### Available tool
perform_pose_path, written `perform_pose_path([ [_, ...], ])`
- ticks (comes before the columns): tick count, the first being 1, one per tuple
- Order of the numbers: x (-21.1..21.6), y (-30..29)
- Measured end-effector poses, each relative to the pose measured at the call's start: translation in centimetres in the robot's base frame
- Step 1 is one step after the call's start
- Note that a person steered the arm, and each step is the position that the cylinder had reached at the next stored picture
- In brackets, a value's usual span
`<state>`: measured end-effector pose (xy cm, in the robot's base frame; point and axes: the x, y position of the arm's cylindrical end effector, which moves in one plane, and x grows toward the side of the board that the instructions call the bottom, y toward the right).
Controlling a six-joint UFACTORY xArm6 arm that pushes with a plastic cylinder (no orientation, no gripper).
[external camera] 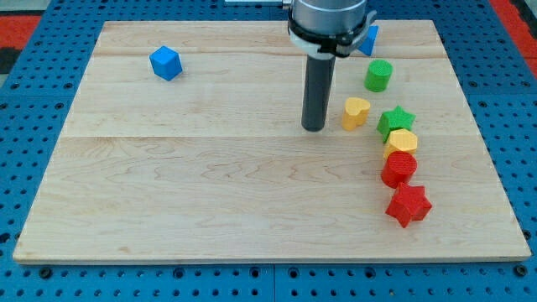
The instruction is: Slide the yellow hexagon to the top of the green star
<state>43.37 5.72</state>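
Note:
The yellow hexagon (402,141) lies at the view's right, touching the lower edge of the green star (395,122) just above it. My tip (314,127) rests on the board, well to the view's left of both, with the yellow heart (356,111) between the tip and the star. The rod stands upright and touches no block.
A green cylinder (378,75) sits above the star. A red round block (398,169) and a red star (408,204) line up below the yellow hexagon. A blue block (367,39) is partly hidden behind the arm at top. A blue cube (166,63) sits top left on the wooden board (210,193).

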Motion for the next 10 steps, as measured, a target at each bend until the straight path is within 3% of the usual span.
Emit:
perform_pose_path([
  [4,-1.4,5.2],
  [10,-3.6,5.4],
])
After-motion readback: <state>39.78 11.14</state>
